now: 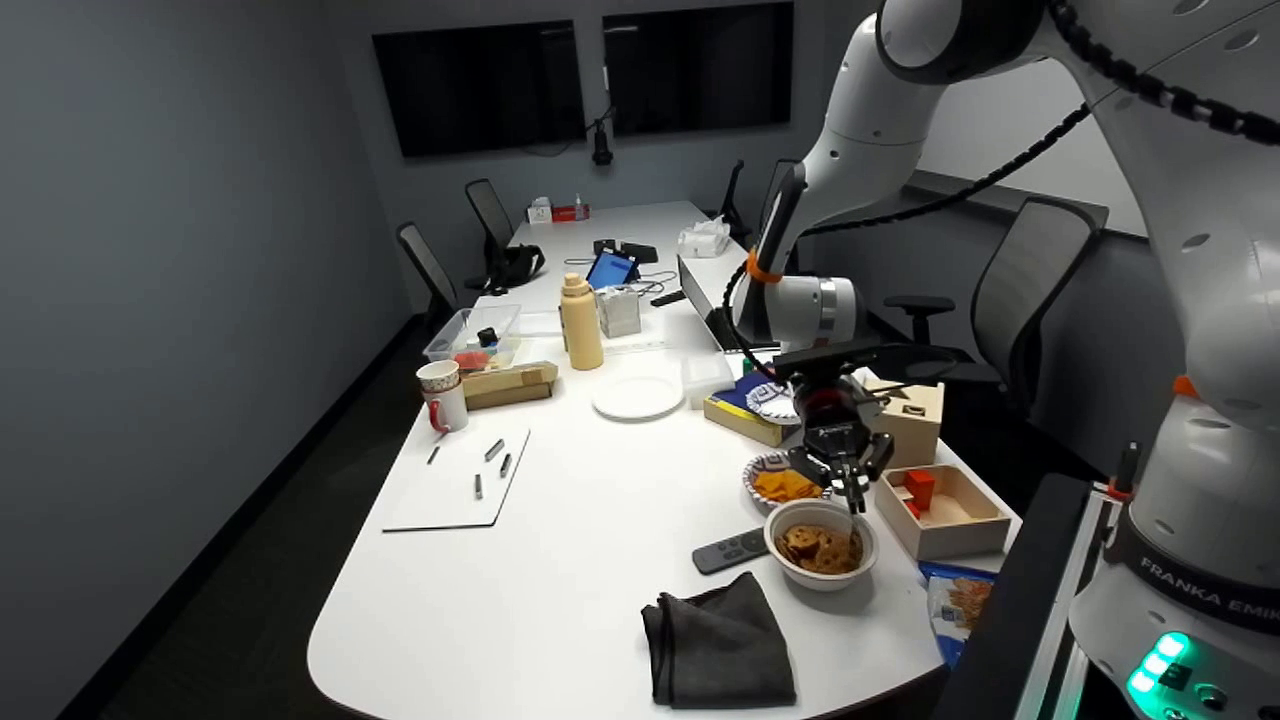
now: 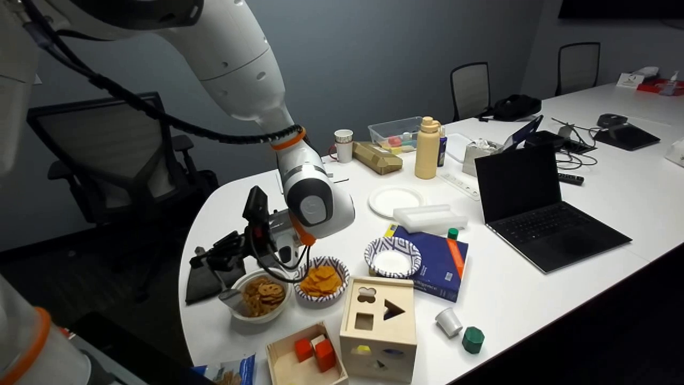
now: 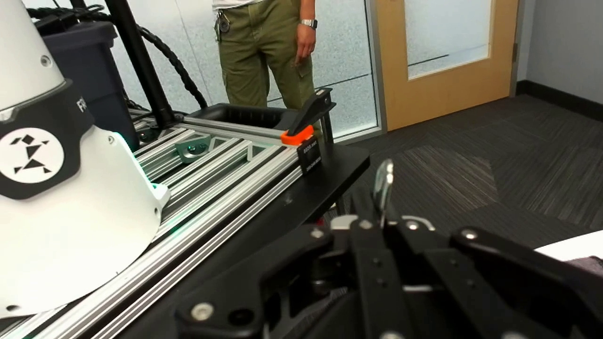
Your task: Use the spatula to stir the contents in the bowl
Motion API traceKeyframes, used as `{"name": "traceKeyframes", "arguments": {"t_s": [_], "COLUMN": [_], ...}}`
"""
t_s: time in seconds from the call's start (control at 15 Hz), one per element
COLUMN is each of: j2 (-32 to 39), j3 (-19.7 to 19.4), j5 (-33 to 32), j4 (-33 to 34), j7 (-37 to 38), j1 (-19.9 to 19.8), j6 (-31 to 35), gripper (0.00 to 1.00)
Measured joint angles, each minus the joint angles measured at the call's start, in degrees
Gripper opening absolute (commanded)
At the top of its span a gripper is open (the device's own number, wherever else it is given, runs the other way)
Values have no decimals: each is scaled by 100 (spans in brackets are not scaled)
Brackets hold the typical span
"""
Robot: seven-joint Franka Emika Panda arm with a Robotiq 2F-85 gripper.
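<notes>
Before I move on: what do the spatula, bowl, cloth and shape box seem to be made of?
Spatula: smooth, metal or clear plastic; its grey sheen fits both.
Bowl: probably paper or plastic, matte; its white rim shows little shine.
Cloth: likely fabric, matte; it lies in soft folds.
Shape box: likely wood, matte; its cut-out panels are pale tan.

Robot base collar (image 1: 1212, 588): reads "FRANKA EMIK", cut off at the view's edge; in the wrist view, "FR", remainder illegible. White disc (image 3: 30, 155), same collar: bears a black geometric emblem. Black plate (image 3: 309, 155): reads "8020.net", blurred number beneath. Blue book (image 2: 438, 262), spine: reads "lligence", beginning unclear.
</notes>
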Motion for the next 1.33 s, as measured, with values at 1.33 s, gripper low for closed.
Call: {"name": "traceKeyframes", "arguments": {"t_s": [1.33], "j2": [-19], "j3": [153], "j5": [-216], "j4": [138], "j7": [-1169], "j1": [-51], "j6": [206], "gripper": [1]}}
